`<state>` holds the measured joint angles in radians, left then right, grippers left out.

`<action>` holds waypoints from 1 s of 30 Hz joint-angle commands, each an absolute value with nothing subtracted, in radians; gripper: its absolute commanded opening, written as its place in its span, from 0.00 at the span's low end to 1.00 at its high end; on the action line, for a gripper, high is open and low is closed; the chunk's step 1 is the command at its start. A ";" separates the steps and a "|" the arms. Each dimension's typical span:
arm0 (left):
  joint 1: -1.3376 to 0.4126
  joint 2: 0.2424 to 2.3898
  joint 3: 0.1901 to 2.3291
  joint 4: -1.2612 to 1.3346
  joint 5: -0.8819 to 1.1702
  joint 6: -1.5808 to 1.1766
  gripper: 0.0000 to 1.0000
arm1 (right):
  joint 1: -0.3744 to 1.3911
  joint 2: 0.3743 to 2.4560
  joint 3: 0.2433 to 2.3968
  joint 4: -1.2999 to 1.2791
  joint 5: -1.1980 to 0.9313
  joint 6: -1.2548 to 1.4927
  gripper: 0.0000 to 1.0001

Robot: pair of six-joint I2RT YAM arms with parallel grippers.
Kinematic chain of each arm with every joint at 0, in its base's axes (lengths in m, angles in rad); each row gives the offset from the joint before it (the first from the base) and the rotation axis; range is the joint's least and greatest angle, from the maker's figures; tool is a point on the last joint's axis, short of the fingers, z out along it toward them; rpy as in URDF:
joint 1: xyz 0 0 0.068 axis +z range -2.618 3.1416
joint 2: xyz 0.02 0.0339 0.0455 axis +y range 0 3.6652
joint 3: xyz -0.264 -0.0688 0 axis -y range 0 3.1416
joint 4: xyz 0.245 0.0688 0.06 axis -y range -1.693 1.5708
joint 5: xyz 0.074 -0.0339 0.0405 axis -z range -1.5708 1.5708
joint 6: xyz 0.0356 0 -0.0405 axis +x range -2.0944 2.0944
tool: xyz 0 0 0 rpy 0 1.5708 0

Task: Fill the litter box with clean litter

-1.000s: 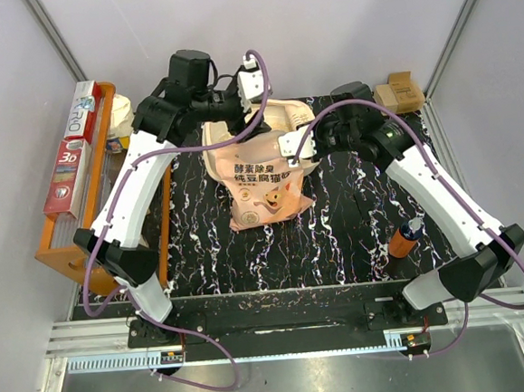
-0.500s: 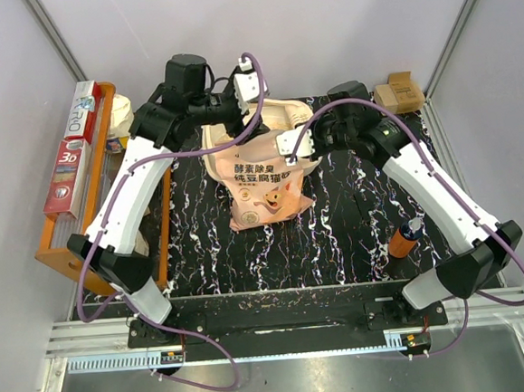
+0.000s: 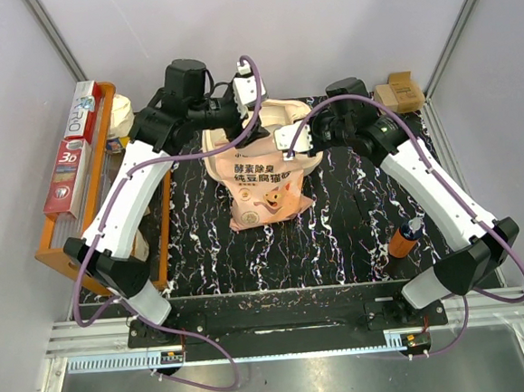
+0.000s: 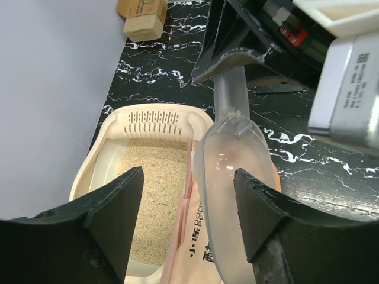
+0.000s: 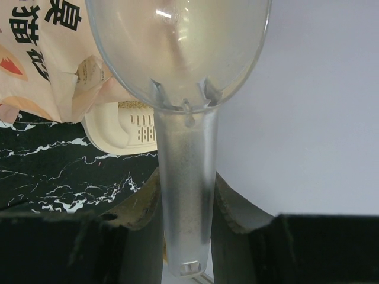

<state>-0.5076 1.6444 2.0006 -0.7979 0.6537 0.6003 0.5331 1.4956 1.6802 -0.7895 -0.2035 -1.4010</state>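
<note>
Above the bag (image 3: 263, 182), right end effector (image 5: 185, 204) grasps scoop (image 5: 177, 53); left end effector (image 4: 188, 183) gapes.

Both arms are wearing glossy white shells on their long links, with rounded black housings bulging at every joint. The left arm (image 3: 131, 202) is sitting on a black base (image 3: 154, 327) at seven o'clock in the top view, and the right arm (image 3: 433, 182) is sitting on a matching one at five o'clock. A purple cable (image 3: 78, 283) is looping loosely along each arm from base to wrist. A small white camera block (image 3: 247, 86) is riding on each wrist. The fingers (image 4: 112, 219) are showing thick, matte black and rough-edged.
</note>
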 commanded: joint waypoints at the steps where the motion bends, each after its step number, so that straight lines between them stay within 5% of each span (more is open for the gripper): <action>1: -0.509 1.664 2.006 -0.778 0.672 0.629 0.62 | 0.545 1.471 1.738 -0.753 -0.241 -1.393 0.00; 8: -0.518 1.712 2.029 -0.788 0.730 0.673 0.43 | 0.551 1.474 1.752 -0.752 -0.261 -1.381 0.00; 14: -0.526 1.727 2.020 -0.825 0.726 0.693 0.09 | 0.558 1.467 1.750 -0.738 -0.267 -1.341 0.01; 16: -0.523 1.721 1.996 -0.816 0.715 0.677 0.00 | 0.557 1.465 1.769 -0.698 -0.250 -1.204 0.14; 19: -0.497 1.684 1.902 -0.697 0.718 0.555 0.00 | 0.526 1.497 1.874 -0.657 -0.248 -0.940 0.44; 20: -0.489 1.668 1.867 -0.648 0.716 0.517 0.00 | 0.511 1.521 1.908 -0.643 -0.252 -0.861 0.65; 21: -0.482 1.633 1.797 -0.540 0.712 0.479 0.00 | 0.488 1.535 1.945 -0.643 -0.268 -0.780 0.71; 24: -0.450 1.550 1.647 -0.305 0.675 0.321 0.00 | 0.349 1.610 2.121 -0.663 -0.412 -0.378 0.81; 30: -0.437 1.467 1.474 -0.022 0.655 0.157 0.00 | 0.115 1.782 2.343 -0.709 -0.814 0.323 0.86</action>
